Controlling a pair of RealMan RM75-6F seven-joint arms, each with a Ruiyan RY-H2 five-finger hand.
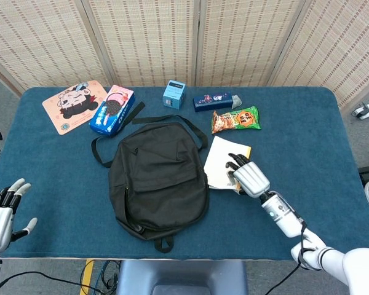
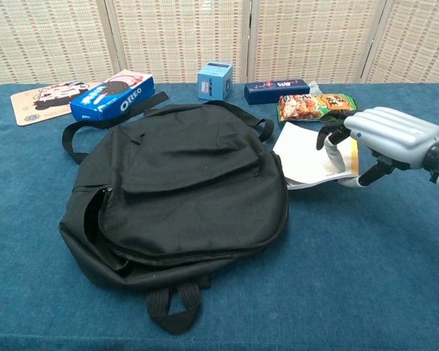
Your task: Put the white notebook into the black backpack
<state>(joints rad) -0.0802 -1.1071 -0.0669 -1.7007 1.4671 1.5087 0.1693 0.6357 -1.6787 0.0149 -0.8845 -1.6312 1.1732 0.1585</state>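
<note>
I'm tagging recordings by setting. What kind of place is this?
Probably an indoor staged robot workspace: a table covered in blue cloth, woven folding screens walling it off behind, and cables trailing on grey floor below.

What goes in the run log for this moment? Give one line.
right hand: fingers on white notebook | notebook: on table beside black backpack | left hand: open, idle | step: notebook not yet in backpack

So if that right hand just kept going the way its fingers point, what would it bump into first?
The right hand already has its fingers on the white notebook, pointing left. Past that, probably the black backpack; hand height is hard to judge.
</note>
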